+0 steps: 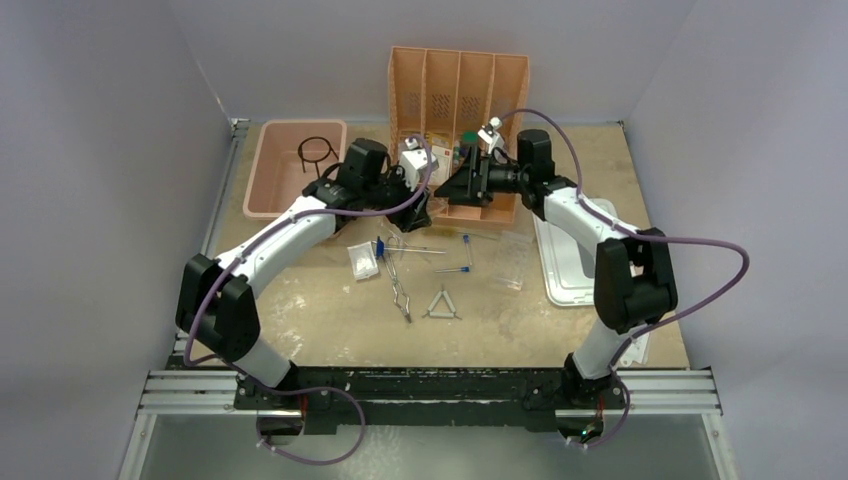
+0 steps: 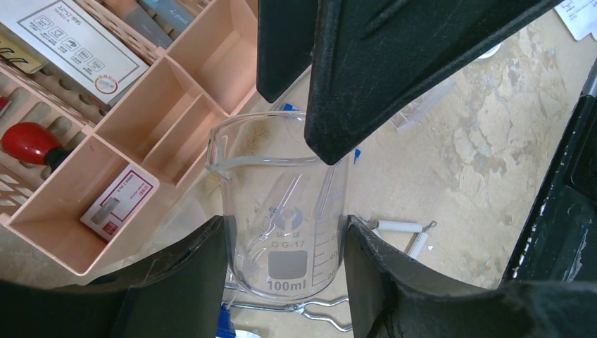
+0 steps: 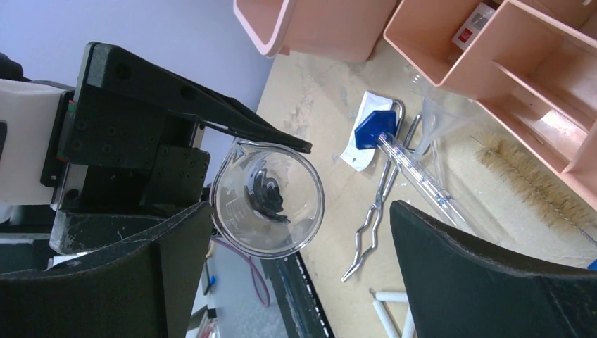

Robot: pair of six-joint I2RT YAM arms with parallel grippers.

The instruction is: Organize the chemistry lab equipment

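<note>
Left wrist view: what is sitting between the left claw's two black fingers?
A clear glass beaker, marked 100ml, is tilted there, gripped by the left claw; the left wrist view shows it.

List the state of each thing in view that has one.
beaker: tilted, empty
left gripper: shut on the beaker
right gripper: open, close to the beaker
pink bin: open, uncovered
white lid: flat on the table
black wire ring tripod: upright in the pink bin
metal tongs: lying on the table
white triangle: flat on the table
</note>
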